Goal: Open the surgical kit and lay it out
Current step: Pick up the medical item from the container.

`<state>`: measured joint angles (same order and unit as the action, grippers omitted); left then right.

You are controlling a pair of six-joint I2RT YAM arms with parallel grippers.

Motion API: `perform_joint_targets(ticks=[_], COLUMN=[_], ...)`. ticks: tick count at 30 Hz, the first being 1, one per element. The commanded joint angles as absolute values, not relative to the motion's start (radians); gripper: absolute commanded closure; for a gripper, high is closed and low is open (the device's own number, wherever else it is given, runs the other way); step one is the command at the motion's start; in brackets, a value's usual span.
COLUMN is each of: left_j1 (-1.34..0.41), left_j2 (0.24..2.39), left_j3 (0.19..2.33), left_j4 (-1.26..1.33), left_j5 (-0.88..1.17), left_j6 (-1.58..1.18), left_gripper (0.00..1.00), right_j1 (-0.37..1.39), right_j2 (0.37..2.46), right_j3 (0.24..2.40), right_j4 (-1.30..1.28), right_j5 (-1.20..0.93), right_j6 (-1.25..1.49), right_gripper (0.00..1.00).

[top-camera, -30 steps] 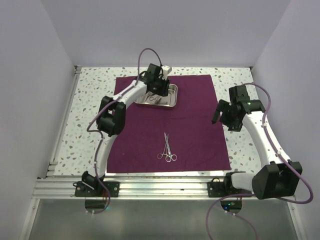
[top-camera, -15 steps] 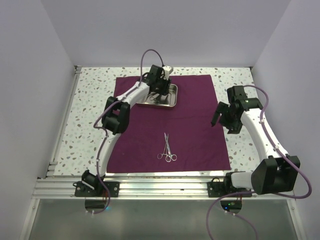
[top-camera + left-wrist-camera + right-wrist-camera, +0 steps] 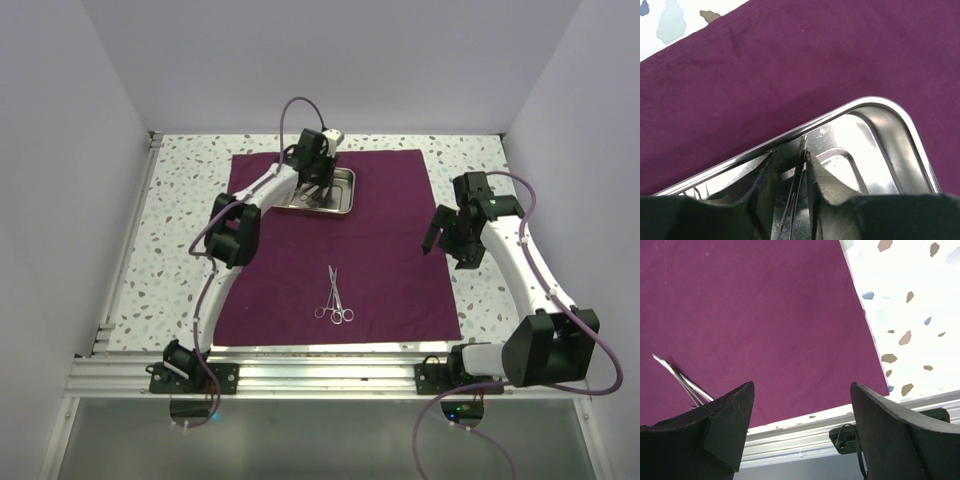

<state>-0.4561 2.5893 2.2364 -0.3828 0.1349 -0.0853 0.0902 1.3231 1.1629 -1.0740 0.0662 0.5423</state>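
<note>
The maroon cloth point(image 3: 390, 270) lies spread flat on the table. The steel tray point(image 3: 346, 196) stands on its far middle part. My left gripper point(image 3: 318, 186) is down inside the tray. In the left wrist view its fingers point(image 3: 790, 157) stand close together around thin silvery tweezers point(image 3: 801, 165), not yet held, with the tip at the tray's wall point(image 3: 880, 102). Two ring-handled steel instruments lie crossed on the cloth's near middle, and their tips show in the right wrist view point(image 3: 682, 380). My right gripper point(image 3: 447, 245) hangs open and empty over the cloth's right edge point(image 3: 765, 315).
The speckled tabletop point(image 3: 190, 200) shows around the cloth. An aluminium rail point(image 3: 320, 375) runs along the near edge and also shows in the right wrist view point(image 3: 815, 440). White walls close in the left, right and back sides.
The left arm has reached a little further into the tray and its gripper sits lower there. The right gripper has shifted slightly and stays open. The instruments on the cloth have not moved.
</note>
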Motion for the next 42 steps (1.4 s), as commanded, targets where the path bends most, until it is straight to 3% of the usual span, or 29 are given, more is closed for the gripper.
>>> perform_joint_targets(ticks=[1, 12, 20, 22, 23, 42], left_j1=[-0.445, -0.462, -0.471, -0.471, -0.471, -0.380], left_j2=[2.680, 2.665, 2.681, 2.686, 2.686, 2.488], left_j3=[2.174, 2.122, 2.143, 2.149, 2.151, 2.289], left_j4=[-0.548, -0.617, -0.707, -0.727, -0.729, -0.631], left_j5=[0.074, 0.003, -0.086, -0.087, -0.090, 0.107], left_j6=[-0.086, -0.052, -0.067, -0.078, -0.081, -0.356], left_gripper=[0.70, 0.69, 0.83, 0.98, 1.00, 1.00], right_j1=[0.084, 0.086, 0.084, 0.086, 0.086, 0.086], right_j2=[1.324, 1.327, 1.328, 1.327, 1.328, 1.293], right_j3=[1.181, 1.180, 1.170, 1.169, 1.169, 1.131], right_j4=[-1.066, -1.048, -1.039, -1.035, -1.035, -0.976], right_j5=[0.072, 0.055, 0.046, 0.048, 0.048, 0.003], right_j6=[0.551, 0.543, 0.529, 0.523, 0.522, 0.514], right_gripper=[0.19, 0.19, 0.19, 0.19, 0.19, 0.19])
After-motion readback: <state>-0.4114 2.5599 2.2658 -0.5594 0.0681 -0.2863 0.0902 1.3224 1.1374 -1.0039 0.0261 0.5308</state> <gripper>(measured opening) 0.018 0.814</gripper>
